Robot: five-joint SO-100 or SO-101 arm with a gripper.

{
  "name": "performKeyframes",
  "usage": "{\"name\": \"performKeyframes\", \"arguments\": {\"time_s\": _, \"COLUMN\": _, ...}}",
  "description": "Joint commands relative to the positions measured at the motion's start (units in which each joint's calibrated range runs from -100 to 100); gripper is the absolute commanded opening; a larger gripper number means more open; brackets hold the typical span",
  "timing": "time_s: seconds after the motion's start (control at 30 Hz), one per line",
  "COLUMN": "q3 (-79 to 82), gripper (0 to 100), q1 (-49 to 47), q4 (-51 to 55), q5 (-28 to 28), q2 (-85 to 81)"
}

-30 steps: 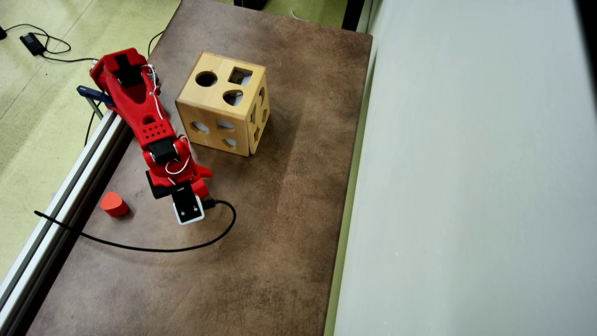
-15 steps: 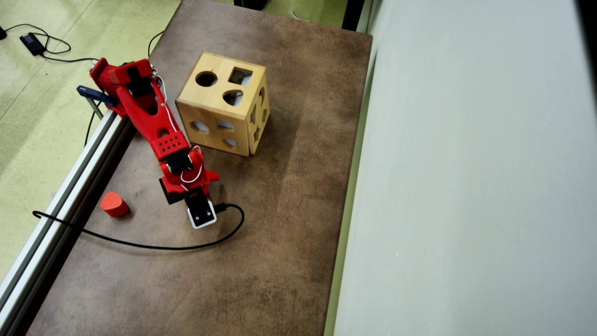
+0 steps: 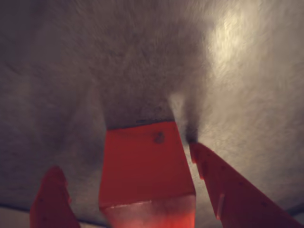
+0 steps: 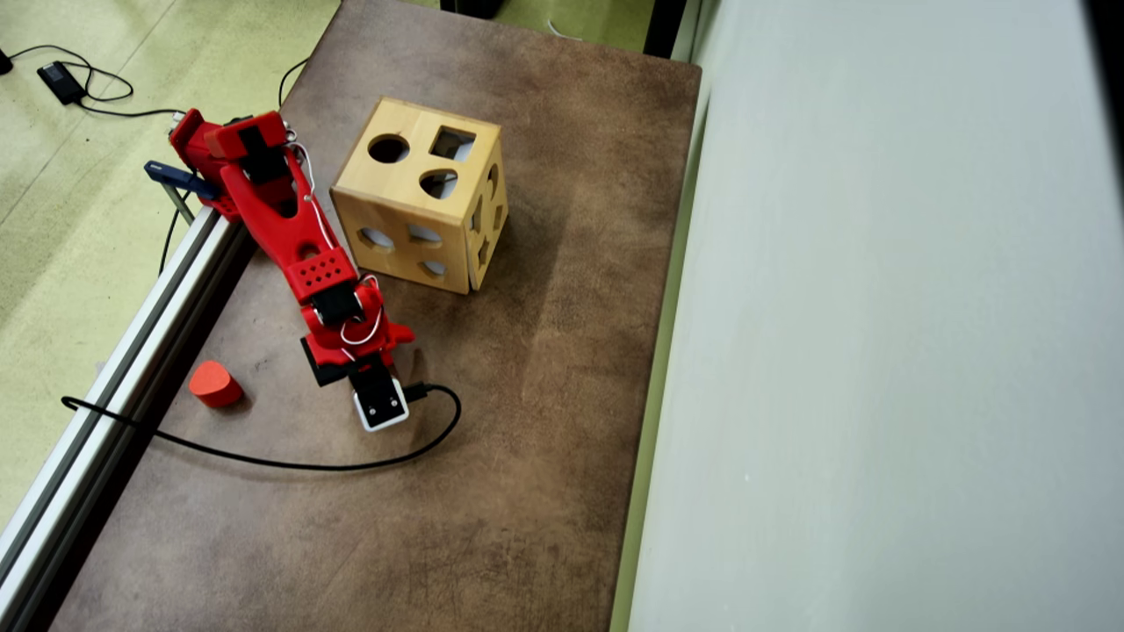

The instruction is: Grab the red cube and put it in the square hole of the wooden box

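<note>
In the wrist view the red cube [image 3: 145,161] rests on the brown table between my two red fingers. My gripper [image 3: 124,156] is open around it. The left finger [image 3: 52,199] stands apart from the cube with bare table between them. The right finger [image 3: 228,190] has its tip close to the cube's upper right corner. In the overhead view the arm's wrist [image 4: 347,338] points down at the table and hides the cube. The wooden box [image 4: 421,193] stands behind the arm, with its square hole [image 4: 452,142] on the top face.
A red cylinder [image 4: 215,384] lies on the table to the left of the wrist, near the metal rail [image 4: 114,369]. A black cable [image 4: 334,461] curves across the table in front of the arm. A pale wall [image 4: 878,351] borders the table's right side.
</note>
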Motion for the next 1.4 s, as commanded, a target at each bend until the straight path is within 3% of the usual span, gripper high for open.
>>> {"name": "performKeyframes", "arguments": {"time_s": 0.0, "q3": -1.6, "gripper": 40, "q1": -0.5, "q4": 0.3, "q5": 0.2, "q2": -0.7}}
{"name": "performKeyframes", "arguments": {"time_s": 0.8, "q3": -1.4, "gripper": 39, "q1": -0.5, "q4": 0.5, "q5": 0.2, "q2": -0.7}}
{"name": "performKeyframes", "arguments": {"time_s": 1.23, "q3": -1.4, "gripper": 7, "q1": -0.5, "q4": 0.5, "q5": 0.2, "q2": -0.7}}
{"name": "performKeyframes", "arguments": {"time_s": 1.37, "q3": -1.4, "gripper": 2, "q1": -0.4, "q4": 0.5, "q5": -0.1, "q2": -0.7}}
